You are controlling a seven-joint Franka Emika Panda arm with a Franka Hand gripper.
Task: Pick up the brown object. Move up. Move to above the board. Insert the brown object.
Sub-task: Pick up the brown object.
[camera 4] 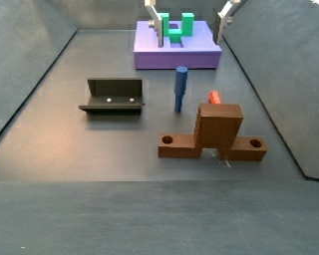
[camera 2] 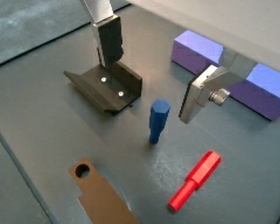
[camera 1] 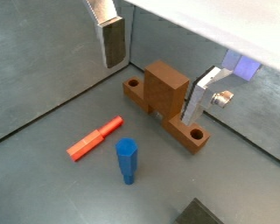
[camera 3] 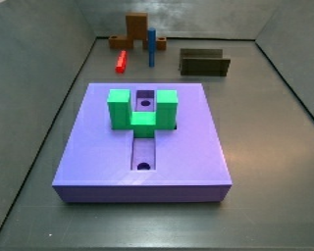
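Note:
The brown object stands on the grey floor, a flat bar with a hole at each end and an upright block in its middle. It also shows in both side views. The lavender board lies at the far end of the floor and carries a green U-shaped block. My gripper hangs high above the floor, open wide, with nothing between its fingers. In a side view only the fingertips show at the picture's edge. One finger overlaps the brown object in the picture without gripping it.
A blue peg stands upright beside the brown object, and a small red bar lies next to it. A dark olive open box sits on the floor across from them. Grey walls ring the floor.

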